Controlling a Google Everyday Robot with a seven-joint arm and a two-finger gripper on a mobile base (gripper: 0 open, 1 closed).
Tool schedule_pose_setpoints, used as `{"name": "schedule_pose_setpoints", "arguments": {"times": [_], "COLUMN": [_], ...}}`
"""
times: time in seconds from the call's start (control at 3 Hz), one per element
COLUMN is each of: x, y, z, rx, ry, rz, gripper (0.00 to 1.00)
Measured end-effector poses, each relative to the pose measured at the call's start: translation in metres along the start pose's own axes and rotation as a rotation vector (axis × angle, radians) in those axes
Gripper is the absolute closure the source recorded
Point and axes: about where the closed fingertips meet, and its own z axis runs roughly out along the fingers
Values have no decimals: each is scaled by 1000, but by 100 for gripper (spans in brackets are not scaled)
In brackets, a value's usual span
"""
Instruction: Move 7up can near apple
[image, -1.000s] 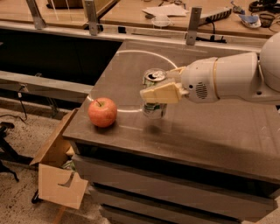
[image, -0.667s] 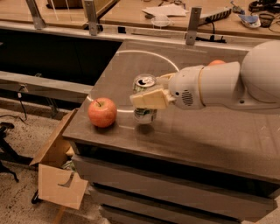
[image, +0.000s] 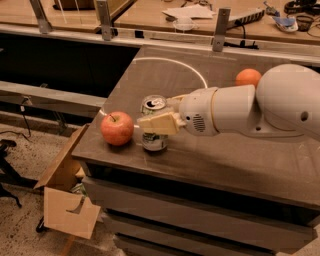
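Since a second ago, as you read from the left, the cardboard box (image: 67, 197) on the floor and the apple (image: 117, 128) near the table's (image: 225, 165) front left corner sit unchanged. The 7up can (image: 154, 142) has come leftward and forward with the arm and now stands upright just beside the apple, a narrow gap between them. Your end effector (image: 155, 120) is opening around the can, with one pale finger (image: 159, 124) crossing its front below the shiny top and the arm reaching in from the right. Farther right, the orange (image: 248, 77) shows behind the arm.
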Motion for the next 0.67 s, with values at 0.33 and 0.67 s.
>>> {"name": "schedule_pose_setpoints", "arguments": {"times": [0.33,0.67], "x": [3,-2], "y": [4,11], "z": [3,7], "rx": [1,-14], "ry": [-6,-41], "rz": [-3,-57], "gripper": [20,0]}}
